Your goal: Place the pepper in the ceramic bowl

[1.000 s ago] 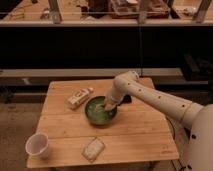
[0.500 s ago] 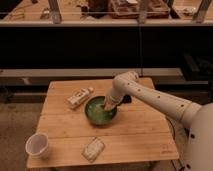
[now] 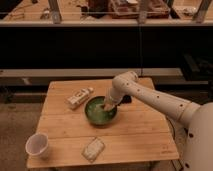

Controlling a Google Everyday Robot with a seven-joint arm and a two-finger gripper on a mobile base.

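Observation:
The green ceramic bowl (image 3: pixel 100 111) sits near the middle of the wooden table (image 3: pixel 135 135). My white arm reaches in from the right, and my gripper (image 3: pixel 109 105) hangs over the bowl's right inner side, down at rim level. A small yellowish-orange lump, the pepper (image 3: pixel 107 106), shows right at the gripper's tip, just above or touching the bowl's inside. I cannot tell whether the pepper is held or resting in the bowl.
A white cup (image 3: pixel 38 145) stands at the front left corner. A light bottle lies left of the bowl. A flat packet (image 3: pixel 93 149) lies at the front edge. A flat black rectangle (image 3: pixel 125 99) lies behind the arm. Dark shelving runs behind the table.

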